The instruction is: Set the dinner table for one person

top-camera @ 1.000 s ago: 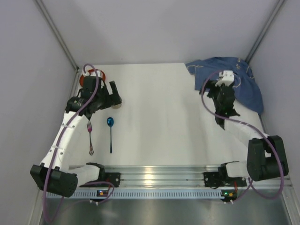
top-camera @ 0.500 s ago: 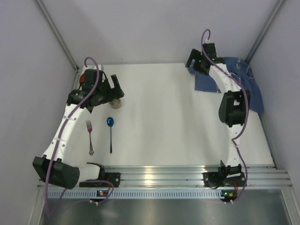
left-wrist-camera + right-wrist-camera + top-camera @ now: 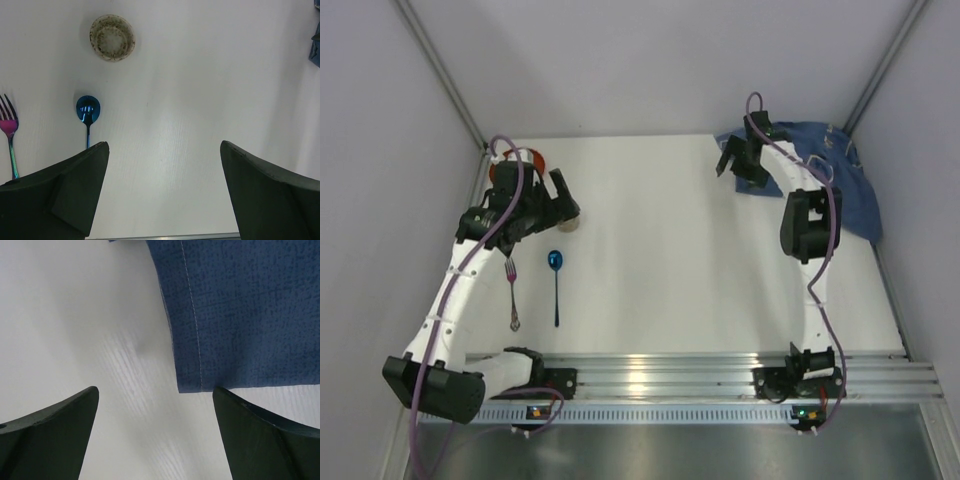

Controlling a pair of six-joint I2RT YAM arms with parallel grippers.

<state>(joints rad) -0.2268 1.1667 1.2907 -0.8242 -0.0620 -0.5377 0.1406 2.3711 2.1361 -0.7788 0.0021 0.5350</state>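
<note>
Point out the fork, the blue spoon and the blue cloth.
fork (image 3: 512,295), top external view, mid-handle.
blue spoon (image 3: 88,108), left wrist view, bowl.
blue cloth (image 3: 240,315), right wrist view, fabric above hem.

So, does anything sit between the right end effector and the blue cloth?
Nothing visible does. The open right end effector hovers above the blue cloth at its hemmed corner, with only bare dinner table beside it.

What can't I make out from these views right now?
- Top view: the red item in the far left corner is mostly behind the left arm; its kind is unclear.
- Left wrist view: the fork is cut by the left edge and the left end effector.
- Right wrist view: the blue cloth runs off the top and right edges.
</note>
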